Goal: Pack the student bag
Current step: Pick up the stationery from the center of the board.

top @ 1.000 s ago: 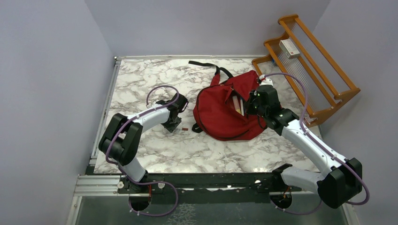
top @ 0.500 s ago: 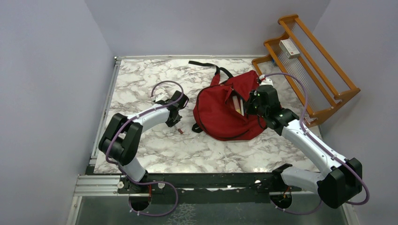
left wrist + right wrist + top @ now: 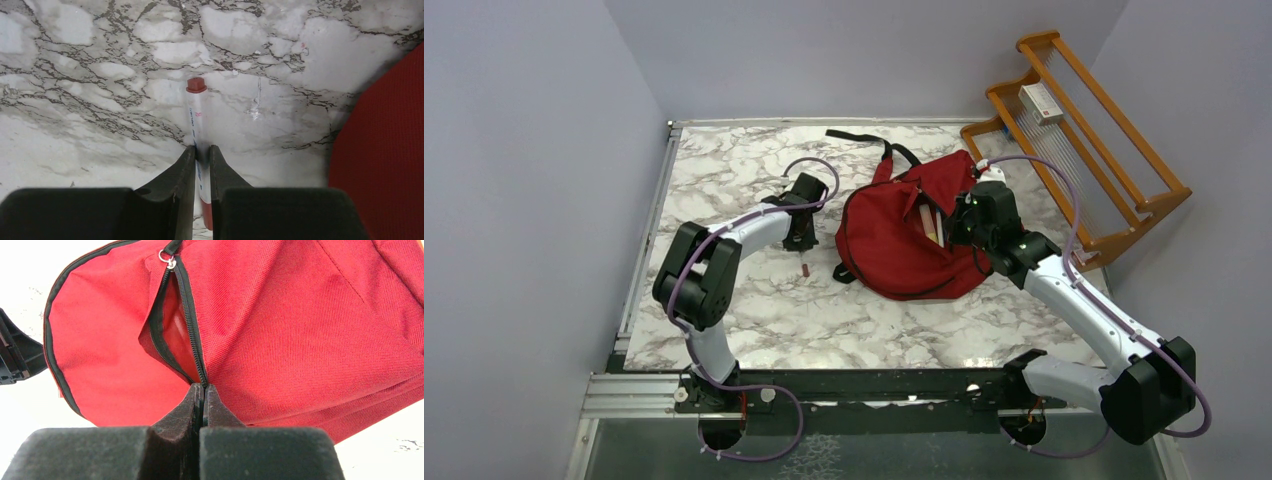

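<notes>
- Since a second ago the left gripper has shifted a little towards the back edge, and it has closed on the marker about where it lay; the marker was lying loose on the table before.
- Its jaws have gone from partly apart to a narrow slot, clamped on the marker's white barrel.
- In the left wrist view the marker sticks straight out ahead of the fingers, its red cap at the far end over the marble.
- I cannot tell whether the cap touches the table or hangs just above it.
- The bag lies flat across the middle and right of the table, its black straps trailing towards the back edge.
- It sits just right of the left jaws, near but apart from them, and shows as a red curve at the right edge of the left wrist view.
- The right gripper has not shifted over that second.
- Its jaws are pressed fully together, pinching the bag's fabric at the bottom end of the open zip.
- The zip opening gapes up and left of those jaws, and the red panel spreads out to the right.
- From above, two pale stick-like things show inside the opening, just left of the right gripper.
- A wooden rack stands off the far-right corner, with a small box on it.
</notes>
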`<state>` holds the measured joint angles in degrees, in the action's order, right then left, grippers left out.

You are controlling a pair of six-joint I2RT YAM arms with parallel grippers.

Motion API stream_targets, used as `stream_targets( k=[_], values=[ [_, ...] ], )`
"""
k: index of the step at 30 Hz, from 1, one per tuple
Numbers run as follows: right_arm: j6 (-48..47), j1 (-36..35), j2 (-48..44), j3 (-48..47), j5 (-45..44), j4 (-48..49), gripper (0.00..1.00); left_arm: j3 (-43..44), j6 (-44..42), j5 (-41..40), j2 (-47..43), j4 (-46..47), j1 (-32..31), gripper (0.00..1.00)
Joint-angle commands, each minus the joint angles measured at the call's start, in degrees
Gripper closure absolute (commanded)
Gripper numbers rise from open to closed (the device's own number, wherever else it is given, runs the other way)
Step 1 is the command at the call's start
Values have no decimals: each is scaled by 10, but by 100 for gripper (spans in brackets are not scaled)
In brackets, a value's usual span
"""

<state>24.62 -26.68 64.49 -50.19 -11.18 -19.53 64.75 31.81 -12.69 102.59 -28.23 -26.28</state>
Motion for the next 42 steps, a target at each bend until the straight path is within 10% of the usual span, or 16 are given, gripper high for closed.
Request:
stream_targets(
  k=[1,11,27,42],
  values=[
    [4,-4,-11,1,-11,-11,100,-2,-51,25,26,6,5,84],
    [6,-4,-11,3,-7,-8,100,-19,-46,14,33,6,6,66],
    [6,-4,-17,2,-6,-12,100,1,-79,19,-30,9,7,93],
    [-7,-4,-15,-20,-17,-14,99,19,-49,309,-179,204,5,100]
  ],
)
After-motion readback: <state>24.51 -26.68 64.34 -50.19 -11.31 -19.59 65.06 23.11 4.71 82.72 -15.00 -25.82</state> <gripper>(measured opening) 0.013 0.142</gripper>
